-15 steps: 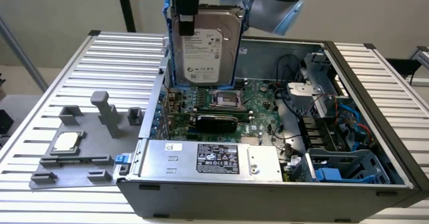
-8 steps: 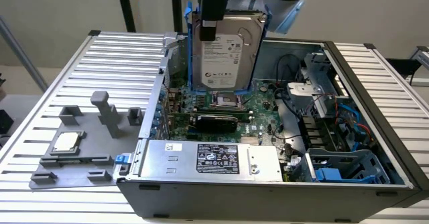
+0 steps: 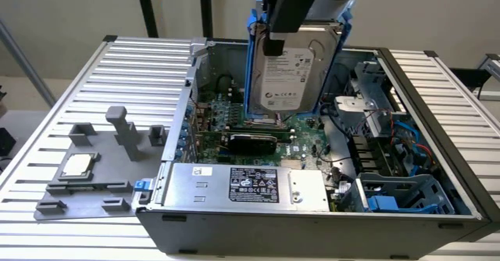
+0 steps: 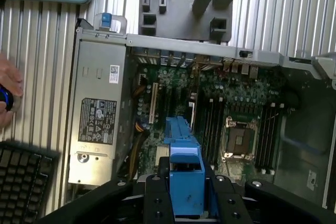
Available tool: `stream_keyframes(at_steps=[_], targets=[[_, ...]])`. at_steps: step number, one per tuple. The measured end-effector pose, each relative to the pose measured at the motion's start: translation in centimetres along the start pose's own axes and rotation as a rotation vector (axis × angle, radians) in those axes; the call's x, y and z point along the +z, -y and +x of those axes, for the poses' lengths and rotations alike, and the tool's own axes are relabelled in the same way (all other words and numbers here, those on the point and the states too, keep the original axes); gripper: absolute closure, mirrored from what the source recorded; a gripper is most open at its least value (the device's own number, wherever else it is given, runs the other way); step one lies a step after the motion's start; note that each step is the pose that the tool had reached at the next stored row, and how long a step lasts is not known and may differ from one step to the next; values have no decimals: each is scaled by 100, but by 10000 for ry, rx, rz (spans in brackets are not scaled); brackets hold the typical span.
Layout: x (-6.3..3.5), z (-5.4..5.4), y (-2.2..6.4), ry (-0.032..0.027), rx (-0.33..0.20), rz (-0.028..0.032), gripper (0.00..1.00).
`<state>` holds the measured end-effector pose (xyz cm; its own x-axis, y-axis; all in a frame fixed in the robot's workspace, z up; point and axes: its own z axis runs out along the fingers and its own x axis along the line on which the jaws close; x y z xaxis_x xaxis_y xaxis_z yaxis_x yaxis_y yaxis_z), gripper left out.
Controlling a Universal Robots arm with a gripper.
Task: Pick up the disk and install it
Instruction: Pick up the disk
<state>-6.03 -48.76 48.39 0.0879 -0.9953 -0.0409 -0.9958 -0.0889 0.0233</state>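
— Where is the disk (image 3: 291,71)?
— In the air, standing on edge above the open computer case (image 3: 312,232). Its white label faces the near side and its lower end is over the motherboard (image 3: 226,112).
— And the gripper (image 3: 280,35)?
— Clamped on the disk's upper part, with one black finger (image 3: 273,41) lying across the label side. In the wrist view the blue carrier frame (image 4: 185,174) sits pinched between the fingers.
— What else is there?
— A silver power supply (image 3: 246,185) along the case's near wall. At the exterior view's left, a grey fixture (image 3: 86,199) holds a small square chip (image 3: 78,165).
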Motion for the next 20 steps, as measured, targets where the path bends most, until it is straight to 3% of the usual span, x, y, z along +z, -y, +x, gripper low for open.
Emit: stream_keyframes(at_steps=[9,20], targets=[[-14,205,378,0,0,0,67],[-17,527,681,0,0,0,67]])
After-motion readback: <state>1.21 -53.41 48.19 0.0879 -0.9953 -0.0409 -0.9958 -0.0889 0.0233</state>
